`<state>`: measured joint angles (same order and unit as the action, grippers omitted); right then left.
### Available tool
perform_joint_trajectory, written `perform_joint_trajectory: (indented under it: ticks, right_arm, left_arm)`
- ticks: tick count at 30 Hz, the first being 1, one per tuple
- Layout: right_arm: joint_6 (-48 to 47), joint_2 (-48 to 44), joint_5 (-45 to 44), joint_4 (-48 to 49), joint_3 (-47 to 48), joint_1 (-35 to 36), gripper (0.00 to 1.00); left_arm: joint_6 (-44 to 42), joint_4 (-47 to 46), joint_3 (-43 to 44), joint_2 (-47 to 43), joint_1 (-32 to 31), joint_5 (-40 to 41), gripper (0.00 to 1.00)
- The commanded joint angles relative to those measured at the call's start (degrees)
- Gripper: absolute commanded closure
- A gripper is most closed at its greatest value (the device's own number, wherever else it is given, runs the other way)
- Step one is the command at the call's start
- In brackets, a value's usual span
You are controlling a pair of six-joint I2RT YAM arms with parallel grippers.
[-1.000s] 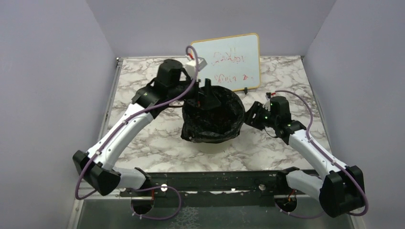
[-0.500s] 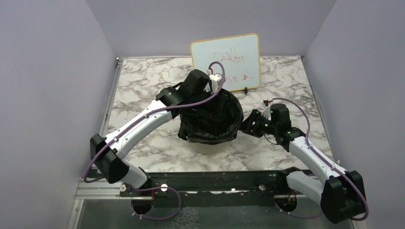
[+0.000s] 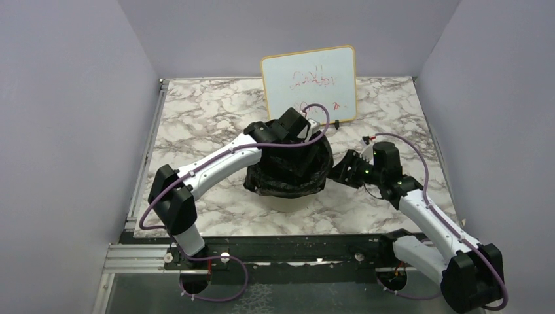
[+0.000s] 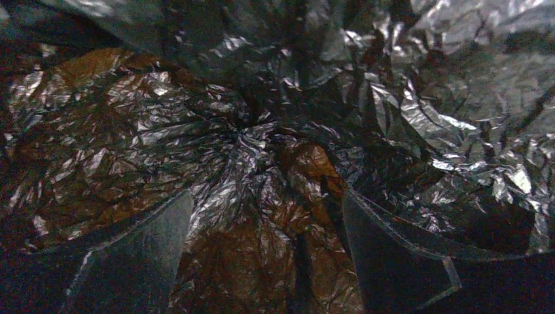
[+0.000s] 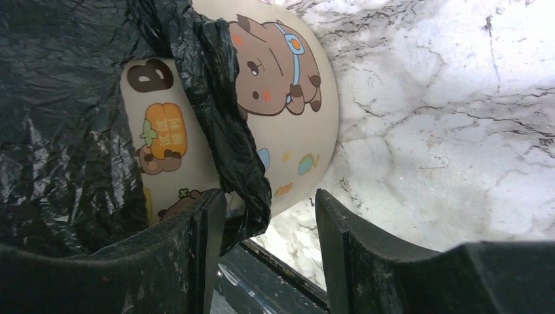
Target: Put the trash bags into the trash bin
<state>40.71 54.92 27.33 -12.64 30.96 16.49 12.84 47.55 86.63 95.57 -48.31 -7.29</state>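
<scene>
The cream trash bin, printed with cartoon animals, stands mid-table, almost wholly covered by the glossy black trash bag that lines it and hangs over its rim. A sliver of the bin shows under the bag in the top view. My left gripper is down inside the bin, open, with crinkled bag between and below its fingers. My right gripper is open beside the bin's right side; a hanging fold of the bag lies between its fingers, against the left one.
A whiteboard with red writing leans at the back, just behind the bin. The marble table has walls on the left, back and right. A black rail runs along the near edge.
My left arm has swung right and reached down, its gripper moving from the bin's back-left rim into the bin. The right gripper has barely moved.
</scene>
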Motion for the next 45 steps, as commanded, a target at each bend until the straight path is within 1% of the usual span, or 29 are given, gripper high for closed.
perform_joint_trajectory:
  ticks: [1, 3, 6, 10, 14, 18, 19, 20, 21, 23, 25, 28, 31, 33, 37, 40, 42, 45]
  right_arm:
    - [-0.65, -0.50, -2.06, -2.20, 1.28, 0.12, 0.42]
    - [-0.48, -0.07, -2.27, -2.05, 1.13, 0.12, 0.42]
    - [-0.54, 0.32, -2.36, -2.10, 1.12, 0.12, 0.42]
    - [-0.73, 0.81, -2.78, -1.95, 0.98, 0.12, 0.42]
    - [-0.72, 1.59, -2.83, -1.84, 1.27, 0.12, 0.42]
    - [-0.46, 1.46, -1.48, -1.40, 1.95, 0.12, 0.42]
    - [-0.19, 0.93, -2.28, -2.20, 2.27, 0.12, 0.42]
    - [0.30, -0.57, -6.80, -4.30, 2.92, 0.12, 0.42]
    - [1.26, -2.31, -9.48, -6.37, 3.11, 0.12, 0.42]
    - [1.70, -6.48, -16.49, -7.16, 2.26, 0.12, 0.42]
    - [2.15, -9.53, -17.87, -6.88, 1.07, 0.12, 0.42]
    - [2.10, -9.79, -12.17, -3.89, -0.50, 0.12, 0.42]
    - [2.42, -6.94, -4.43, -0.11, -1.03, 0.12, 0.41]
    - [3.63, -4.96, -1.70, 2.86, -1.80, 0.12, 0.41]
    - [4.57, -0.90, 0.18, 6.85, -2.74, 0.12, 0.42]
    - [4.61, 2.77, 3.61, 10.46, -2.90, 0.12, 0.41]
    - [4.12, 4.28, 3.13, 8.97, -2.20, 0.12, 0.42]
    - [3.56, 3.39, 0.44, 7.29, -1.97, 0.12, 0.42]
  left_arm:
    - [-1.19, -1.28, -2.47, -1.52, -1.61, 4.95, 0.14]
    - [-0.60, -2.05, -4.12, -2.64, -2.39, 6.74, 0.14]
    - [0.09, -5.37, -8.06, -5.45, -2.55, 6.86, 0.14]
    - [0.03, -7.35, -10.57, -7.32, -2.58, 6.51, 0.15]
    - [-1.59, -7.71, -12.12, -6.68, -2.58, 4.35, 0.15]
    - [-3.14, -7.65, -12.46, -4.14, -2.64, 2.45, 0.17]
    - [-3.24, -7.63, -12.37, -3.59, -2.71, 2.32, 0.18]
    - [-3.26, -7.64, -12.41, -3.09, -2.71, 2.08, 0.20]
    - [-3.19, -7.69, -12.57, -2.69, -2.67, 2.07, 0.22]
    - [-3.01, -8.15, -13.25, -2.39, -2.73, 2.64, 0.23]
    - [-3.63, -9.21, -14.32, -2.48, -2.74, 2.22, 0.26]
    - [-4.58, -10.41, -15.38, -2.09, -2.78, 1.75, 0.26]
    - [-4.92, -10.82, -15.41, -0.14, -2.83, 0.82, 0.27]
    - [-4.89, -11.09, -15.46, 1.22, -2.89, 0.29, 0.28]
    - [-3.94, -11.95, -16.54, 2.14, -2.85, 1.89, 0.29]
    - [-3.92, -12.06, -18.33, 2.84, -2.87, 2.07, 0.29]
    - [-3.88, -12.60, -19.45, 3.07, -2.97, 2.10, 0.29]
    - [-3.79, -13.99, -20.42, 3.85, -2.92, 1.56, 0.29]
